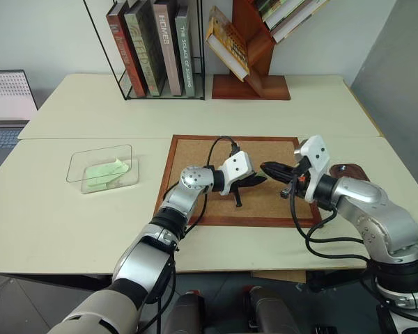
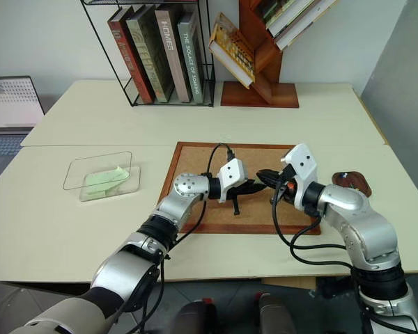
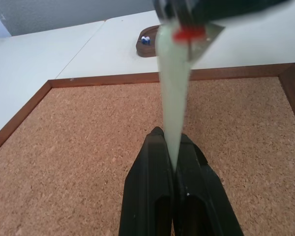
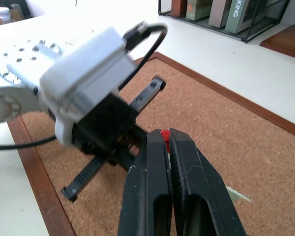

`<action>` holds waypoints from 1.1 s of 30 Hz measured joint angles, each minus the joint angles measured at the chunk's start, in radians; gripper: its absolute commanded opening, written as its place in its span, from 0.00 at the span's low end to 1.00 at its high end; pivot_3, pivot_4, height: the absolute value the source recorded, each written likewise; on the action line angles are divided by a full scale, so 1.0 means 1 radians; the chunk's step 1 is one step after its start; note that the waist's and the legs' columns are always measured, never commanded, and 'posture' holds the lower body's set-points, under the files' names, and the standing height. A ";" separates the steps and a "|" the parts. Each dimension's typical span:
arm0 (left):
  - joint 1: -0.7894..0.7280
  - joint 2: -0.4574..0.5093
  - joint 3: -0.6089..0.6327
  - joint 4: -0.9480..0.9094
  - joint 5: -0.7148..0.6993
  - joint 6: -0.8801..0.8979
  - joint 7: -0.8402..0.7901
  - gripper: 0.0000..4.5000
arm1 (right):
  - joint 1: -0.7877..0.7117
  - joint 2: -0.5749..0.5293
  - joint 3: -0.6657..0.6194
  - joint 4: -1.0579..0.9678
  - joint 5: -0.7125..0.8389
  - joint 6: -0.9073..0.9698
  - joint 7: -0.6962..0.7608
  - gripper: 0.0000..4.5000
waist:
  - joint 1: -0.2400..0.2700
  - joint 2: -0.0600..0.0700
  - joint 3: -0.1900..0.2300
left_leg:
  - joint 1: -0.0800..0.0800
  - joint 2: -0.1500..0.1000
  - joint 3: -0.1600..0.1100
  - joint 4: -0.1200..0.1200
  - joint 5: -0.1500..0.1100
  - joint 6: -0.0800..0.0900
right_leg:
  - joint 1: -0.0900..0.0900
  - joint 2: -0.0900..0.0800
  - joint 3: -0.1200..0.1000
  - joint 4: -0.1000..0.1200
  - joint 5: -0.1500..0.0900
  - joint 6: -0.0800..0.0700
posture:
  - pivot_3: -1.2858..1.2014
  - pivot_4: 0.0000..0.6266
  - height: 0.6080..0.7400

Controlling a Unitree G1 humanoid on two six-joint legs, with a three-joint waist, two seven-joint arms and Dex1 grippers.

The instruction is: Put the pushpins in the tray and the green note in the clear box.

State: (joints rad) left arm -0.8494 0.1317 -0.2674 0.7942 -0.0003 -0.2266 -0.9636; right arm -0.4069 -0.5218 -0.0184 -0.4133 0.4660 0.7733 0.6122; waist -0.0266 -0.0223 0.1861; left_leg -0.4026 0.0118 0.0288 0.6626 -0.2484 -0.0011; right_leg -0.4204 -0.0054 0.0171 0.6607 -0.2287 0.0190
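1. The green note (image 3: pixel 173 93) stretches edge-on between both grippers, above the corkboard (image 3: pixel 78 162).
2. The left gripper (image 3: pixel 173 156) pinches its near end.
3. The right gripper (image 4: pixel 167 140) clamps the red pushpin (image 4: pixel 164 135) through its far end.
4. The tray (image 3: pixel 148 43) sits beyond.

Both arms reach inward, grippers tip to tip. Left gripper (image 3: pixel 173 162) clamped on the note (image 3: pixel 173 88); right gripper (image 4: pixel 168 142) pinched on the red pushpin (image 4: pixel 164 133), both roughly level.
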 measured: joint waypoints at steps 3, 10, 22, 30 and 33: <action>0.000 0.001 0.000 0.001 0.001 0.000 0.016 0.01 | -0.002 -0.006 -0.048 -0.015 0.034 0.029 -0.013 0.00 | 0.000 0.000 0.000 | 0.000 0.000 0.000 0.000 0.000 0.000 | 0.000 0.000 0.000 0.000 0.000 0.000 | 0.52 0.24 1.00; 0.004 0.001 0.000 0.001 0.003 0.000 0.037 0.01 | 0.001 -0.026 -0.127 -0.033 0.080 0.084 -0.051 0.00 | 0.000 0.000 0.000 | 0.000 0.000 0.000 0.000 0.000 0.000 | 0.000 0.000 0.000 0.000 0.000 0.000 | 0.52 0.24 1.00; 0.131 0.081 0.026 -0.219 0.002 0.050 0.080 0.01 | 0.187 -0.243 -0.274 0.218 -0.126 -0.057 -0.096 0.00 | -0.001 0.000 0.000 | 0.001 0.000 0.002 0.000 0.000 0.000 | 0.000 -0.001 0.002 0.000 0.000 0.000 | 0.52 0.24 1.00; 0.182 0.092 0.019 -0.342 0.003 0.115 0.090 0.00 | 0.136 -0.220 -0.189 0.486 -0.247 -0.203 -0.125 0.11 | -0.005 0.000 0.000 | 0.002 0.000 0.002 0.000 0.000 0.000 | 0.000 0.001 0.002 0.001 0.000 0.000 | 0.52 0.24 1.00; 0.190 0.098 0.019 -0.360 0.003 0.129 0.102 0.00 | 0.110 -0.211 -0.162 0.560 -0.275 -0.241 -0.127 0.24 | -0.004 0.000 0.000 | 0.001 0.000 0.002 0.000 0.000 0.000 | 0.000 0.001 0.002 0.001 0.000 0.000 | 0.52 0.24 1.00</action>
State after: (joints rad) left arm -0.6598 0.2294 -0.2488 0.4340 0.0030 -0.0980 -0.8620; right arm -0.2971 -0.7331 -0.1804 0.1468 0.1913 0.5328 0.4857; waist -0.0303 -0.0223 0.1861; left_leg -0.4012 0.0118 0.0310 0.6624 -0.2485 -0.0009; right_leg -0.4201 -0.0048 0.0194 0.6616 -0.2286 0.0191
